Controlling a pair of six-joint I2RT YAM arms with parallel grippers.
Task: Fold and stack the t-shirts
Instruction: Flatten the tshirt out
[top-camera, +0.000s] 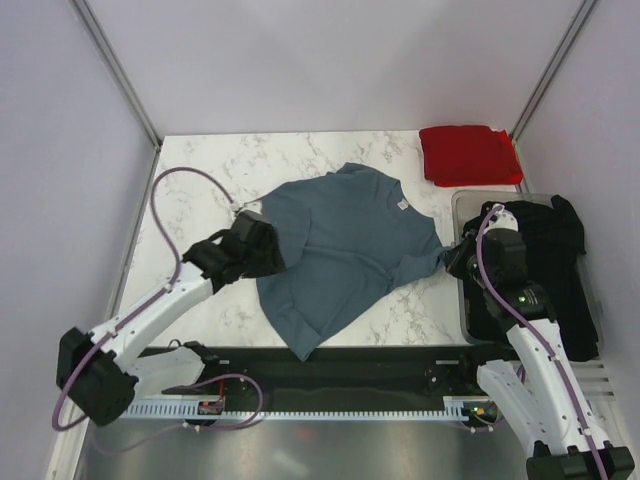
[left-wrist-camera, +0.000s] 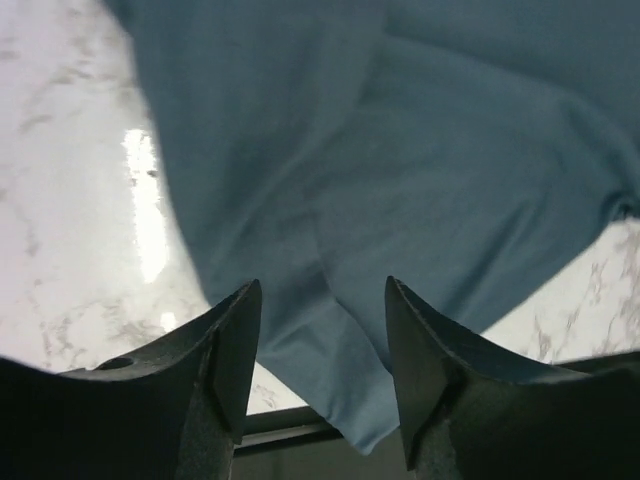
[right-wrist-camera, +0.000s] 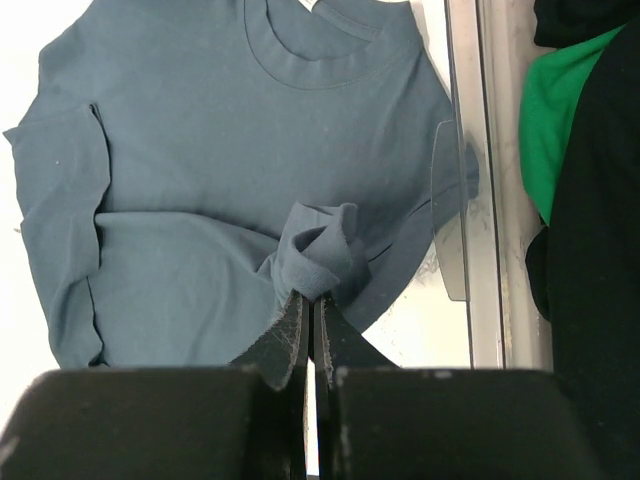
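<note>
- The white marbled desk fills the middle of the scene, between plain walls.
- A blue-grey shirt lies spread across the centre of the desk. Its collar points to the far right, and its lowest corner reaches the near edge.
- A clear tray stands at the right edge of the desk, just beside the shirt.
- The black shirts are heaped loosely in that tray and drape over its right side.
- A red shirt lies folded into a neat rectangle in the far right corner, just beyond the tray.
- The left end effector is over the left edge of the blue-grey shirt. It is released, its fingers apart, with the cloth lying flat beneath them.
- The right end effector is clenched on a bunched bit of the blue-grey shirt's right side, close to the tray wall.
- A green cloth shows among the black shirts in the right wrist view.
- A small pale label sits at the blue-grey shirt's neck.
</note>
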